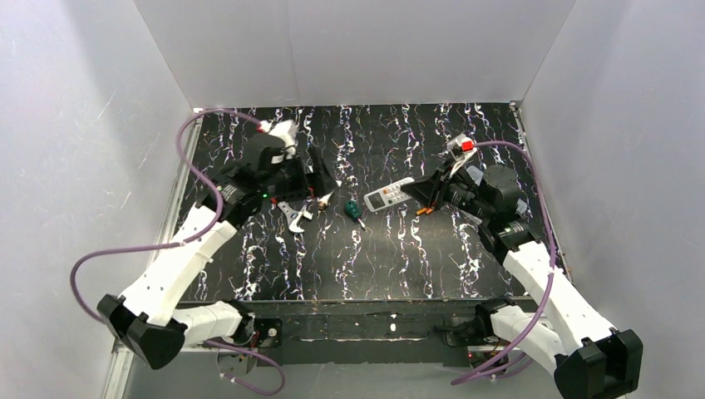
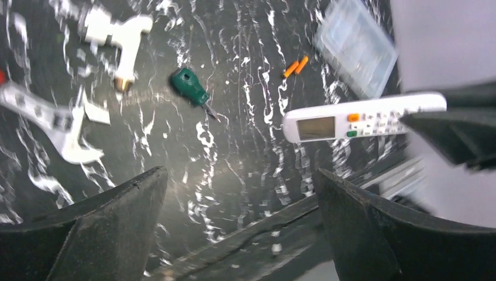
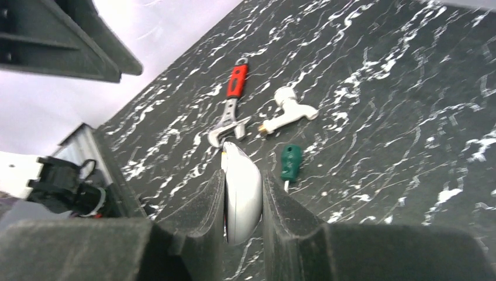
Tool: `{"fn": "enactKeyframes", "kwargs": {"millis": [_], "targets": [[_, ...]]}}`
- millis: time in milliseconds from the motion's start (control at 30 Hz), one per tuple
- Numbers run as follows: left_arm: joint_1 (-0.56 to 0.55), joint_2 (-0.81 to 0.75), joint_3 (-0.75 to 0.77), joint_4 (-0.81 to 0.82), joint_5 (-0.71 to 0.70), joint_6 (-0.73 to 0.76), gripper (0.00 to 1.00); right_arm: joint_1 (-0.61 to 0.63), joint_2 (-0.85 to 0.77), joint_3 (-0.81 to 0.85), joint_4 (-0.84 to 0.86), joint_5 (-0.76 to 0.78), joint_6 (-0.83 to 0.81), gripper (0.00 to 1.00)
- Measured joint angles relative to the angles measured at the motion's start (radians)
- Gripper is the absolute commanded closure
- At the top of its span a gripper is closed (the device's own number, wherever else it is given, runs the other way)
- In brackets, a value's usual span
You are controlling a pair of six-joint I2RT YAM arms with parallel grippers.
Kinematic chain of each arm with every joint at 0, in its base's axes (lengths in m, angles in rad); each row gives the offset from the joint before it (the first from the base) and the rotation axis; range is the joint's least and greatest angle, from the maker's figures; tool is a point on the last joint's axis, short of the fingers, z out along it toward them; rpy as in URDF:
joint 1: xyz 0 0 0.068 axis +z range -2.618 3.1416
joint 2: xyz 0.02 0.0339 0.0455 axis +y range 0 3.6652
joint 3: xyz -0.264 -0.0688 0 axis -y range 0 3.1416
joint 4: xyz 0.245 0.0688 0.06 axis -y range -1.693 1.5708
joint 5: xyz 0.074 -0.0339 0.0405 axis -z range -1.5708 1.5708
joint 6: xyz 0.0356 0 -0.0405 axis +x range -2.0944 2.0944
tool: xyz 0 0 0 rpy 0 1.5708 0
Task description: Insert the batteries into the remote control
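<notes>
Right jaws are closed on the remote control [image 1: 389, 196], gripping it by its long edges at one end; the rest sticks out toward the middle of the black marbled tabletop [image 1: 374, 266]. The display and button face shows in the top view. Cannot tell whether the remote touches the tabletop or is lifted. Left jaws are spread wide with nothing between them, above the tabletop on the left side and well apart from the remote. Both batteries [image 2: 295, 66] lie side by side on the tabletop, touching or nearly so. They are loose, just beside the right jaws and not in the remote. A green-handled screwdriver [image 1: 355, 209] lies near the remote's free end, between the two arms. Left of it lie a white bent fitting [image 3: 286, 111] with a brass-coloured tip and an adjustable wrench [image 3: 231, 102] with a red handle. Both are close to the left jaws and neither is gripped.
</notes>
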Motion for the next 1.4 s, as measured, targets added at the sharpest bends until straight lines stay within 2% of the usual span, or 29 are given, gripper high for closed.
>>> {"fn": "enactKeyframes", "kwargs": {"millis": [33,133,300,433,633,833,1067,1233,1400], "targets": [[0.060,-0.037,-0.041,0.002,0.015,-0.112,0.02,0.002,-0.005,-0.002,0.000,0.016,-0.037,0.99],[0.146,-0.076,-0.128,0.009,0.085,-0.332,0.02,0.007,-0.004,-0.002,0.004,0.019,-0.134,0.99],[0.161,-0.012,-0.135,-0.019,0.217,-0.563,0.02,0.066,-0.038,-0.006,-0.007,0.020,-0.314,0.99],[0.160,-0.002,-0.108,-0.075,0.235,-0.687,0.02,0.143,-0.111,-0.020,-0.036,0.042,-0.481,0.99],[0.161,-0.054,-0.124,-0.066,0.222,-0.887,0.02,0.308,-0.141,-0.020,-0.042,0.144,-0.686,0.99],[0.161,-0.050,-0.163,-0.016,0.223,-1.072,0.02,0.513,-0.086,-0.020,-0.006,0.302,-0.869,0.99],[0.161,-0.048,-0.233,0.112,0.233,-1.208,0.02,0.638,0.014,-0.013,0.082,0.450,-1.012,0.99],[0.161,-0.040,-0.288,0.212,0.255,-1.283,0.16,0.710,0.083,0.010,0.188,0.546,-1.105,0.99],[0.161,-0.037,-0.303,0.249,0.268,-1.317,0.30,0.754,0.108,0.036,0.250,0.577,-1.154,0.99]]}}
